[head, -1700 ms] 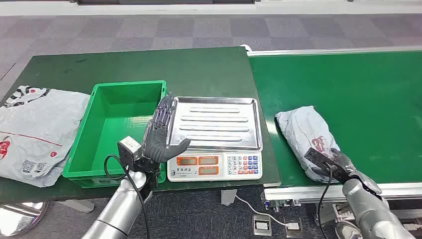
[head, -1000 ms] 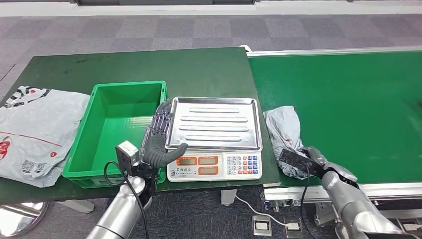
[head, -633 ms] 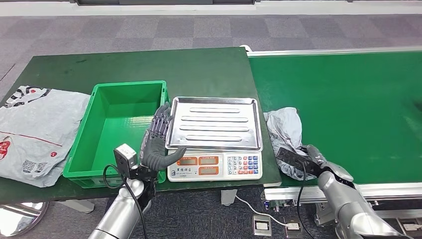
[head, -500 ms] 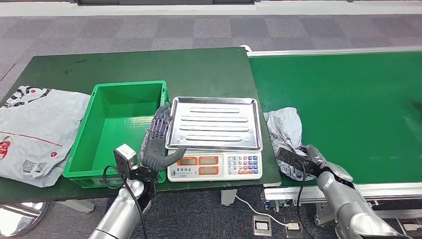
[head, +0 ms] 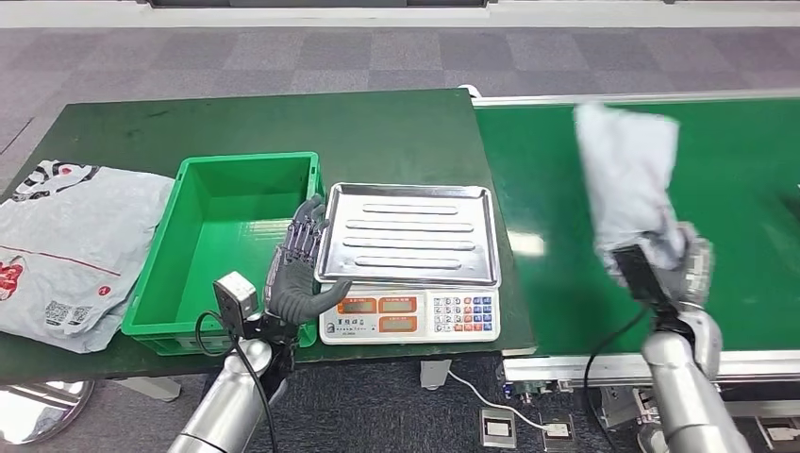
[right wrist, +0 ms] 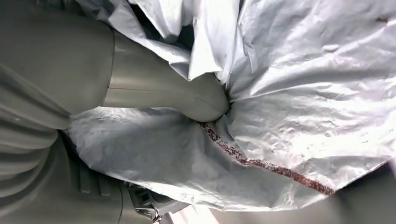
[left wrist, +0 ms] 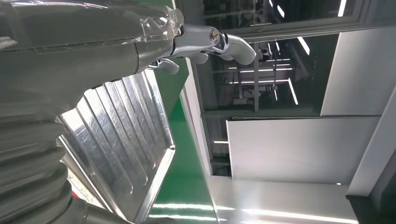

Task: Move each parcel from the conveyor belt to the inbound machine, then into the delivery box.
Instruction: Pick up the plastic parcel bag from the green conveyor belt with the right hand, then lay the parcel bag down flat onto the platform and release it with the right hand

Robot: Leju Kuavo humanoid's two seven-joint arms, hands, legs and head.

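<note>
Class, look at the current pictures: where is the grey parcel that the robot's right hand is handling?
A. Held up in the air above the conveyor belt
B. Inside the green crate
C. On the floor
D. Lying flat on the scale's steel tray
A: the right hand grips the grey parcel, raised above the conveyor belt; the scale's steel tray and the green crate hold nothing.

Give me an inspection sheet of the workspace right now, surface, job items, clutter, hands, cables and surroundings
Surface: dark green table beside a green conveyor belt.
Job's things: grey parcel lifted above the belt; scale tray bare; green box holds nothing.
Clutter: large grey bag on the table's left end.
Hands: right hand grips the parcel; left hand spread against the scale's left edge.
Cables: black wires at both wrists; a white cable on the floor.
Surroundings: grey carpet tiles.
</note>
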